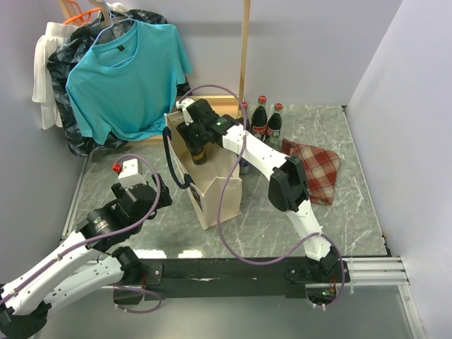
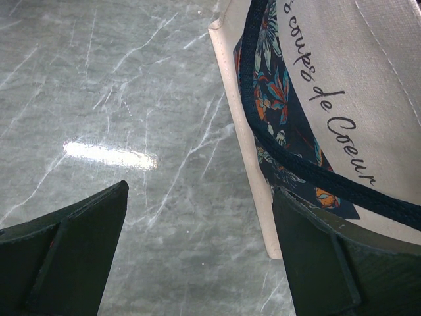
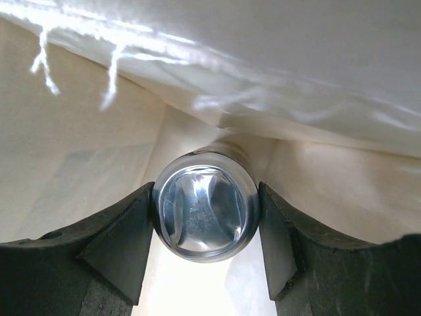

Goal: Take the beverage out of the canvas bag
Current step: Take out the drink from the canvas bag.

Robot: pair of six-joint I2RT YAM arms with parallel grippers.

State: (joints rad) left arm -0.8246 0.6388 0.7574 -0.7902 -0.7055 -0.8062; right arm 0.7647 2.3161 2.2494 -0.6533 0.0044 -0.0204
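**while the right gripper is clamping the beverage, the canvas bag is standing mid-table**

as the right gripper (image 3: 205,197) is reaching down into the bag's open top, its two dark fingers (image 3: 125,237) are pressing against either side of the beverage (image 3: 205,220), grasping it. in the right wrist view the drink is showing only a round, shiny silver top at the centre of the frame, and pale cream cloth is filling everything around it. in the top view it is showing as a dark shape just under the gripper, in the bag's mouth.

the canvas bag (image 1: 215,198) is standing upright at the middle of the top view, and its dark navy handle (image 1: 169,159) is looping out toward the left.

the left gripper (image 2: 200,191) is hanging released over bare marble, with its jaws spread wide and nothing between them. in the left wrist view the bag's corner is sitting just beside the right-hand finger, with the navy handle and dark script lettering crossing the upper right of the frame.

behind the bag, toward the upper centre of the top view, dark bottles with red caps (image 1: 261,120) are standing near the back of the grey marbled table (image 1: 353,212). a red-and-white plaid cloth (image 1: 314,169) is lying to the right of the right arm. a teal t-shirt (image 1: 127,78) is hanging at the upper left.
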